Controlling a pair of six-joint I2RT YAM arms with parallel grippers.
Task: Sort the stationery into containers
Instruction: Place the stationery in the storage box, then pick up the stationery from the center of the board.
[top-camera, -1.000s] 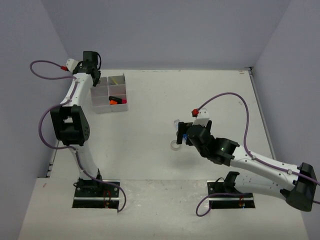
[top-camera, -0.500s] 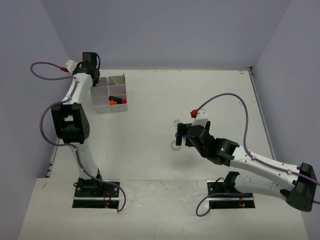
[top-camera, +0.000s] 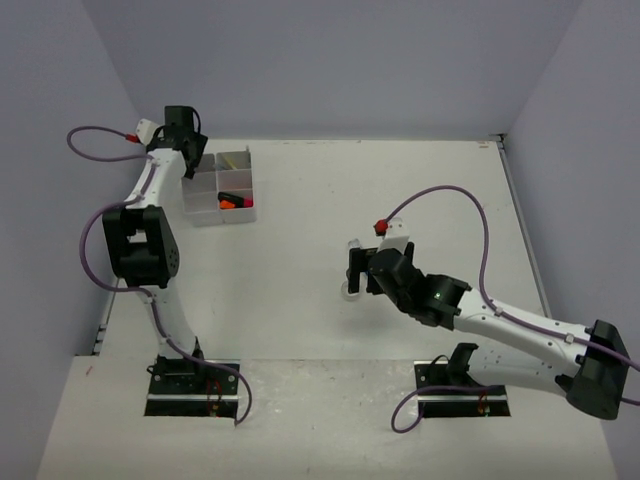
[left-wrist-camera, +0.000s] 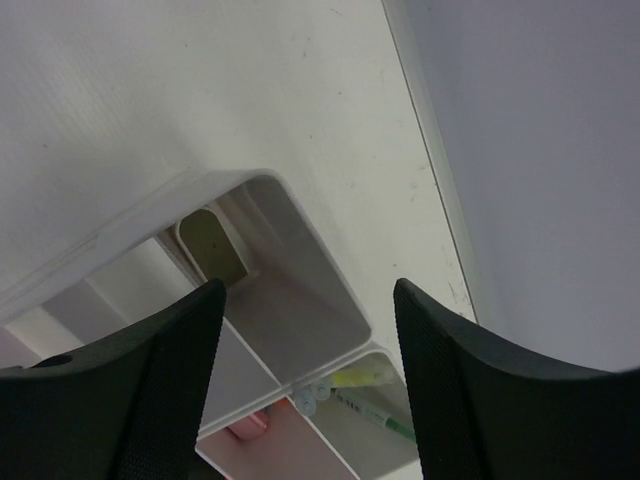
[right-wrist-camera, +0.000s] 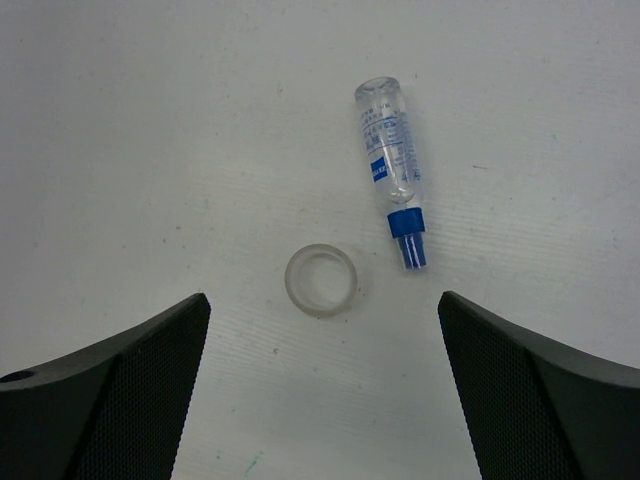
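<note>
White worktop (top-camera: 300, 260) is carrying the tray (top-camera: 205, 186) at far left.
Over one compartment the left fingers (left-wrist-camera: 130, 390) are hovering apart; the right fingers (right-wrist-camera: 110, 400) are hanging wide apart above the tape ring (right-wrist-camera: 293, 283) and blue-capped tube (right-wrist-camera: 388, 160).

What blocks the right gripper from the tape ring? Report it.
Nothing visible does: the right gripper hangs open over the clear tape ring; the blue-capped tube lies beside it, apart.
</note>
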